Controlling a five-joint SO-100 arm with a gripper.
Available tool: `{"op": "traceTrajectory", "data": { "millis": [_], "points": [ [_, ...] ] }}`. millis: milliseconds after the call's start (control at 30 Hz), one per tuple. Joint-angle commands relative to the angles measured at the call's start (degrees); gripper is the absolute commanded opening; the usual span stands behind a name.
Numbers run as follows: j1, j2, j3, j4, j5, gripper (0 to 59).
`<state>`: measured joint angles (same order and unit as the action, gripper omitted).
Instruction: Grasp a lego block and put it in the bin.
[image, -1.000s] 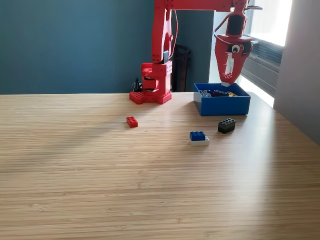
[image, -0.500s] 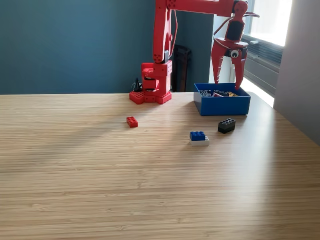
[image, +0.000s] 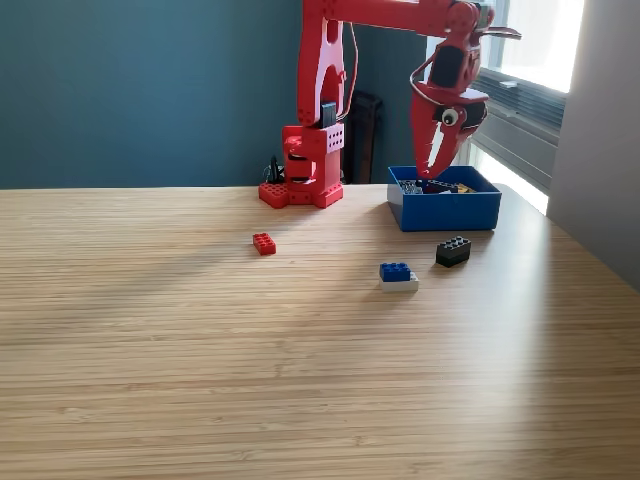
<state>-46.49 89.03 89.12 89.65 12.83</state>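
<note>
Leftmost, a red brick (image: 264, 243) lies alone on the table (image: 200, 350). To its right sit a blue brick on a white one (image: 397, 272), then a black brick (image: 453, 250), long axis slanting far-right. All three lie nearer than the gripper (image: 432, 172), which hangs over the far-right bin (image: 445, 210). Its jaws look shut and empty, so the black brick seems the closest pick.

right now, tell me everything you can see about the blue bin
The bin is a shallow, bright-blue rectangular box, plastic by its look, with low walls and an open top. It sits flat on the wooden table, at the exterior view's right, beside the arm's base. Several small pieces lie inside, too small to identify. The red gripper hangs over its back edge.
</note>
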Motion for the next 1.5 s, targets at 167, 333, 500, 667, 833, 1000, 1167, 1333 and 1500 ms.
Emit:
{"op": "traceTrajectory", "data": {
  "millis": [167,333,500,667,833,1000,1167,1333,1500],
  "points": [
    [15.7,6.0,-3.2,0.8,-5.6,0.1],
    [18.5,6.0,-1.8,0.7,-6.5,0.1],
    [20.3,6.0,-1.2,0.7,-7.4,0.1],
    [22.7,6.0,-1.1,0.6,-8.7,0.1],
    [24.3,5.8,-1.1,0.4,-9.9,0.1],
    [25.8,5.3,-1.1,-2.3,-10.4,0.1],
    [28.2,5.1,2.3,-11.2,-15.5,0.1],
    [30.6,5.7,5.6,-17.9,-24.5,0.1],
    [31.4,5.1,5.0,-21.0,-25.0,9.2]
  ]
}}
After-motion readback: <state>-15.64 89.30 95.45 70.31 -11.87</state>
